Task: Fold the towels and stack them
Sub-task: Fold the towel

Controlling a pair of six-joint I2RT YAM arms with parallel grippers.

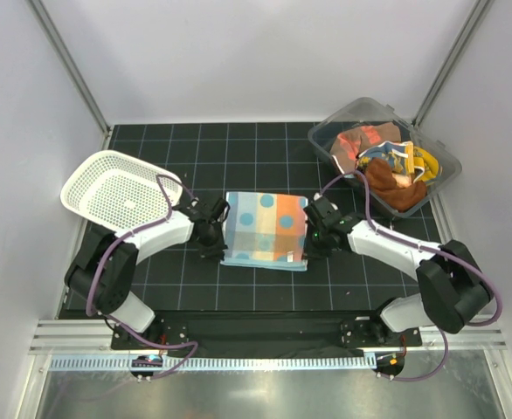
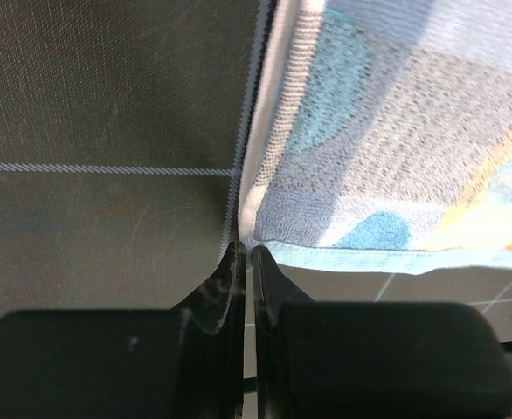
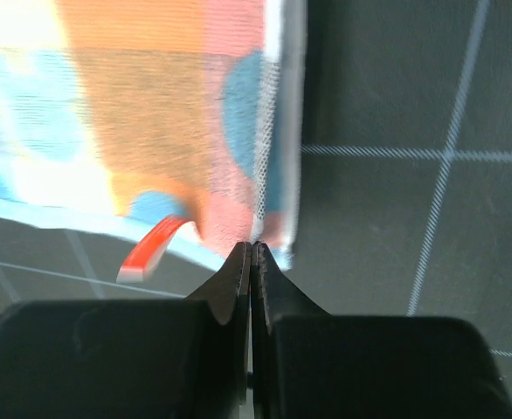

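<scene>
A towel (image 1: 265, 229) checked in blue, orange and yellow with round spots lies spread flat on the black gridded mat between my two arms. My left gripper (image 1: 214, 237) sits at its left near corner. In the left wrist view the left gripper (image 2: 245, 248) is shut, with the towel's (image 2: 396, 148) corner pinched at its tips. My right gripper (image 1: 309, 237) sits at the right near corner. In the right wrist view the right gripper (image 3: 252, 247) is shut on the towel's (image 3: 151, 113) edge, beside a red tag (image 3: 151, 249). More towels (image 1: 387, 166) lie crumpled in the bin.
A clear plastic bin (image 1: 439, 148) stands at the back right with several cloths in it. A white mesh basket (image 1: 116, 192) lies at the left, just behind my left arm. White walls close the mat in on three sides.
</scene>
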